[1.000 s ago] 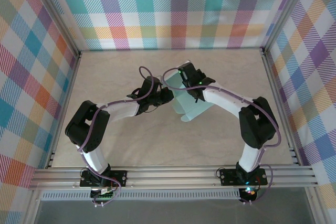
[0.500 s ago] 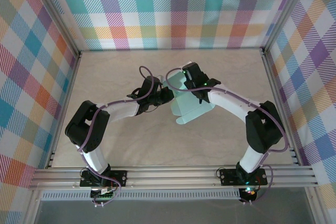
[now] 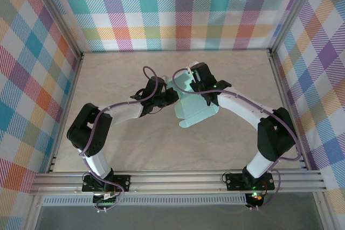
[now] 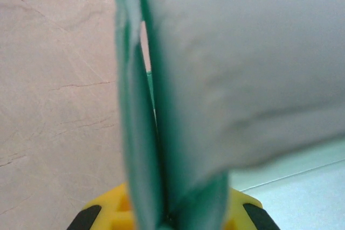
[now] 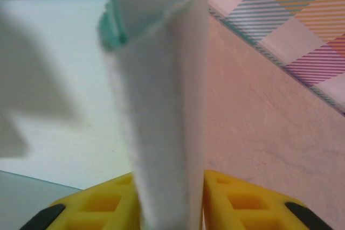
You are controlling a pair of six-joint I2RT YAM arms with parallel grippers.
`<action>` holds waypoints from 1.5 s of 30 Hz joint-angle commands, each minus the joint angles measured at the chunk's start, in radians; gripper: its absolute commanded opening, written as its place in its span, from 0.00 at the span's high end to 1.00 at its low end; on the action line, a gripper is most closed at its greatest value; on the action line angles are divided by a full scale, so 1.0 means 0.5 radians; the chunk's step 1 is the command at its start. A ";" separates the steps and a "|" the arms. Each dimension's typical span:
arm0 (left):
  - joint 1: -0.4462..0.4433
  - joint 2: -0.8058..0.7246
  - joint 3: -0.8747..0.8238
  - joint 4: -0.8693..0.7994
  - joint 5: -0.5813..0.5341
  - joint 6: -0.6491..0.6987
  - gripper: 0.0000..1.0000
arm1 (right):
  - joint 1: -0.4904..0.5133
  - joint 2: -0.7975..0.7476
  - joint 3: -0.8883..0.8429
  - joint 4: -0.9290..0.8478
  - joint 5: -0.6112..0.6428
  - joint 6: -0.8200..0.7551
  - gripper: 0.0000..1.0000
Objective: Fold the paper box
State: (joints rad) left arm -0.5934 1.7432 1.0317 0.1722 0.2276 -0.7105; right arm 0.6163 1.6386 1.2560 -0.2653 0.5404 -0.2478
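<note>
Mint-blue thin card, the paper box (image 3: 194, 113) stands partly folded.

Holds the paper box (image 4: 242, 68) in the left gripper (image 4: 167, 216), yellow fingers (image 4: 108, 214) pressed together on the card's lower edge. Rises from the grip as upright mint-green layers, slightly parted just above it. Spreads right of the gripper into a broad, pale, blurred panel. Shows marbled beige bench (image 4: 54, 106) to the gripper's left, and flat pale-blue card low on its right.
</note>
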 commanded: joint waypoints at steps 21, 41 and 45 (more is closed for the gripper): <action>-0.015 0.003 0.123 -0.068 0.060 0.070 1.00 | 0.082 0.079 -0.017 0.047 0.276 -0.127 1.00; -0.031 -0.020 0.270 -0.524 -0.079 0.076 1.00 | 0.127 0.139 -0.018 0.070 0.208 0.193 0.75; -0.028 0.011 0.322 -0.646 -0.148 0.073 1.00 | 0.121 0.057 -0.015 0.056 0.030 0.208 0.56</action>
State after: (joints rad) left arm -0.5957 1.7561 1.1503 -0.1066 0.1627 -0.6907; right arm 0.6731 1.7195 1.2518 -0.2298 0.6518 -0.1757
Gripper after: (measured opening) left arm 0.062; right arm 0.415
